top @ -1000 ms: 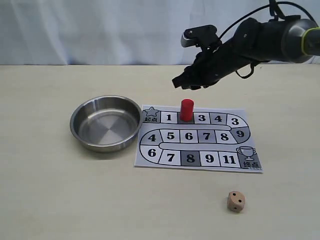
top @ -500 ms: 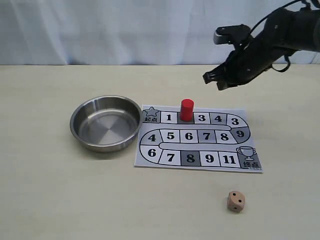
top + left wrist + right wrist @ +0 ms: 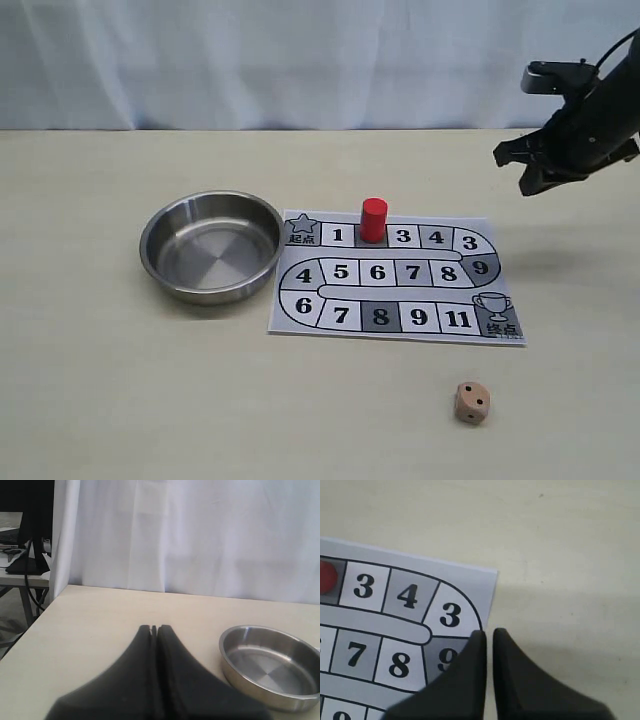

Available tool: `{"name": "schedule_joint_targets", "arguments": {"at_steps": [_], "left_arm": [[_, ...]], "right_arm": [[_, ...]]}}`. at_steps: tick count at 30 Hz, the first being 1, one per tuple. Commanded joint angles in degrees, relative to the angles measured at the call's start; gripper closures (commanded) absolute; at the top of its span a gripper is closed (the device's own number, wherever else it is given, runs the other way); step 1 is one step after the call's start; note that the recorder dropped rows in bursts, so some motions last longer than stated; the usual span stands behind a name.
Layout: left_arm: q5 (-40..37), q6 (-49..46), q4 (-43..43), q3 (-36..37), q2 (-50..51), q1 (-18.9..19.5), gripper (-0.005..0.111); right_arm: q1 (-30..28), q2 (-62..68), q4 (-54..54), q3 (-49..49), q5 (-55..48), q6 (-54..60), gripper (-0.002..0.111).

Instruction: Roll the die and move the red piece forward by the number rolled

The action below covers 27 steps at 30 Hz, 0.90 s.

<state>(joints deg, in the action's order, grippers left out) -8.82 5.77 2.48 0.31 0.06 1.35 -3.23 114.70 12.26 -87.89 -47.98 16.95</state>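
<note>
Status from my side, ext. cam as reference. The board (image 3: 395, 275) lies flat in the middle of the table (image 3: 100, 400), with the steel bowl (image 3: 210, 245) just beside it at 9 o'clock; the bowl is empty.

The die (image 3: 472, 402) sits on the bare table at about 5 o'clock from the board, well apart from it and far from the bowl. The top face shows two pips. So the rolled nr. is 2.

The red piece (image 3: 374, 219) stands upright on the top row, on the square between "1" and "3", i.e. the 2nd numbered square after the star start field.

Right gripper (image 3: 489, 631): fingers almost together with only a thin slit, nothing between them. In the ext. cam it hangs in the air at approx. 2 o'clock from the board, clear of the piece. Its wrist cam looks down on the board corner with "3" and "9".

Left gripper (image 3: 154, 628): fingers pressed together, empty, well above the table with the bowl near it. It is not in the ext. cam.

My judgement: the roll looks done and the piece looks placed, so the task is near its end, as the die top is 2. What is left is to park the arms.
</note>
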Motion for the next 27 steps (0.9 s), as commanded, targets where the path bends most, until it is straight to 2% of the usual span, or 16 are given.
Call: {"name": "schedule_joint_targets", "arguments": {"at_steps": [1, 15, 21, 27], "left_arm": [[0.7, 0.0, 0.1, -0.3, -0.1, 0.0, 0.107], [0.7, 0.0, 0.1, -0.3, -0.1, 0.0, 0.107], [0.7, 0.0, 0.1, -0.3, -0.1, 0.0, 0.107], [0.6, 0.0, 0.1, -0.3, -0.1, 0.0, 0.107]], "right_arm": [[-0.6, -2.3, -2.4, 1.2, -0.6, -0.2, 0.104], [-0.6, -19.1, -2.9, 12.9, -0.1, -1.3, 0.104], [-0.6, -31.3, -2.9, 18.7, 0.0, -1.2, 0.104], [-0.6, -51.9, -2.0, 23.3, -0.3, -1.2, 0.104]]}}
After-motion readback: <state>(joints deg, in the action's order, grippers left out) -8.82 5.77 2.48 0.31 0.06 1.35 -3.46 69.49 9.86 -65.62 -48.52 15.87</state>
